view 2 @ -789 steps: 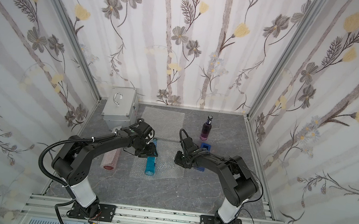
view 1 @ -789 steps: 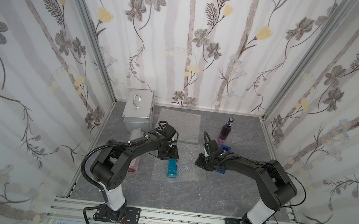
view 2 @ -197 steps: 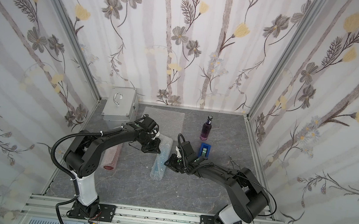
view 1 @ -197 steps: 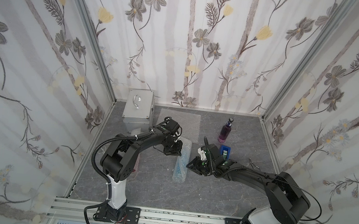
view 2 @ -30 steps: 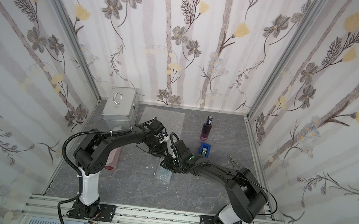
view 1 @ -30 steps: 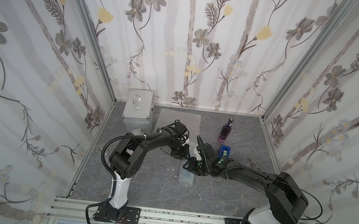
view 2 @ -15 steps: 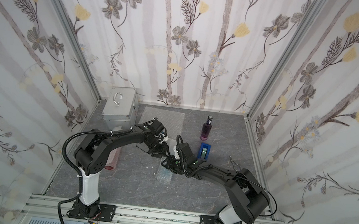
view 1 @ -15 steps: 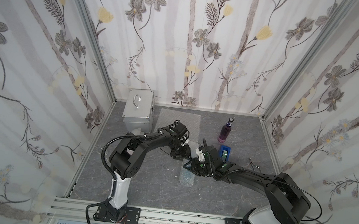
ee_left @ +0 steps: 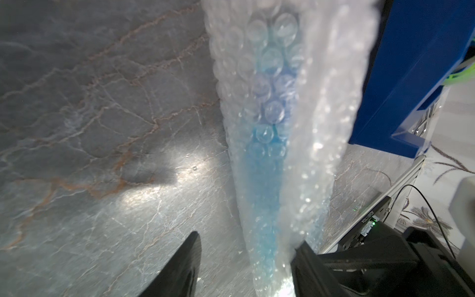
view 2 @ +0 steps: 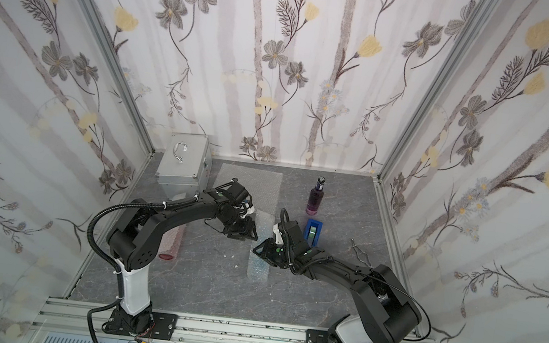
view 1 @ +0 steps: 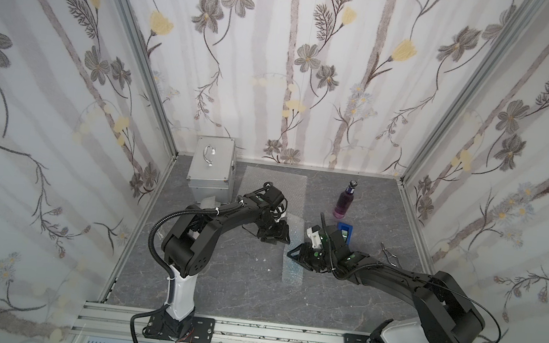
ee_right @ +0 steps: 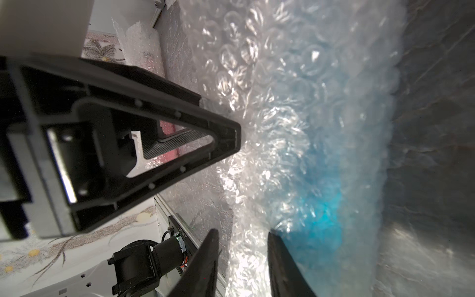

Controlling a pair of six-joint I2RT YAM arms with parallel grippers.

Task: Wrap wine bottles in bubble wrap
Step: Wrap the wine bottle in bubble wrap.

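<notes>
A blue bottle rolled in bubble wrap [view 1: 293,266] [view 2: 258,264] lies mid-table. My left gripper [view 1: 277,239] [ee_left: 248,239] stands open at the roll's far end; the roll runs between its fingers, touching one. My right gripper [view 1: 293,253] [ee_right: 243,232] comes in from the right and is shut on a fold of that bubble wrap [ee_right: 246,257]. The purple bottle [view 1: 345,201] [view 2: 315,198] stands upright and bare at the back right. A red bottle, wrapped [view 2: 173,242], lies at the left behind my left arm. A flat bubble wrap sheet [view 1: 275,179] lies at the back.
A silver metal case [view 1: 211,172] stands in the back left corner. The blue tape dispenser [view 1: 344,231] [view 2: 313,231] sits just behind my right gripper. A small metal tool [view 1: 388,255] lies at the right near the wall.
My left gripper has opened and let go of the wrap at the roll's far end. My right gripper has kept its grip on the wrap and barely shifted.
</notes>
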